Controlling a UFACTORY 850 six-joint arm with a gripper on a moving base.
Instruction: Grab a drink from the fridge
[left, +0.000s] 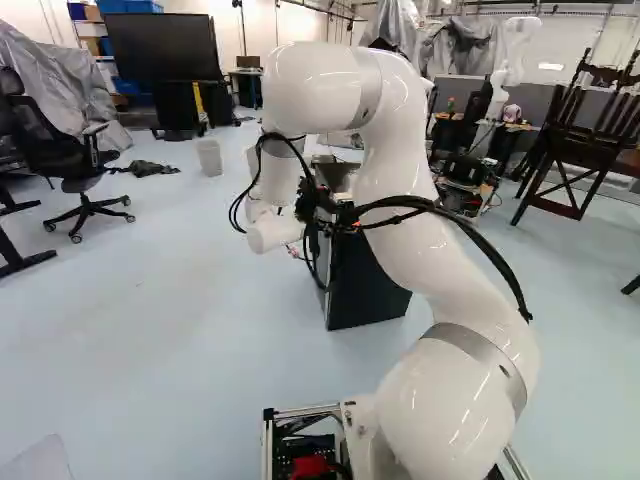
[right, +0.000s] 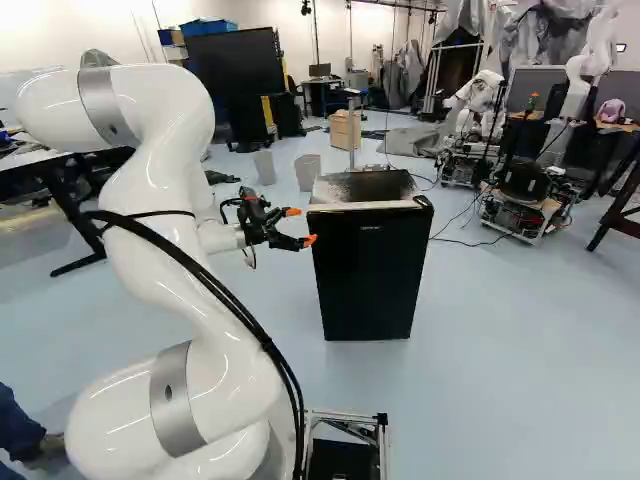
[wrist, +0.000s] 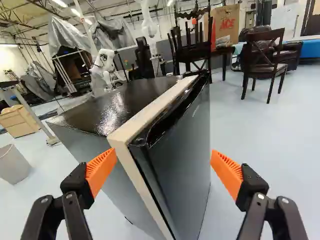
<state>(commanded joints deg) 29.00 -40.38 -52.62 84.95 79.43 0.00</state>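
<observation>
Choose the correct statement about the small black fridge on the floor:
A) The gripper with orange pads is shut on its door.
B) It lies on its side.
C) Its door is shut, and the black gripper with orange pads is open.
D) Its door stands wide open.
C: the black door sits flush against the body of the fridge, and the orange pads of the gripper stand wide apart.

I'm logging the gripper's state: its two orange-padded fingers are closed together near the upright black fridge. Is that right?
Not closed together: the wrist view shows the gripper open, its two orange-padded fingers well apart, near the upright black fridge.
</observation>
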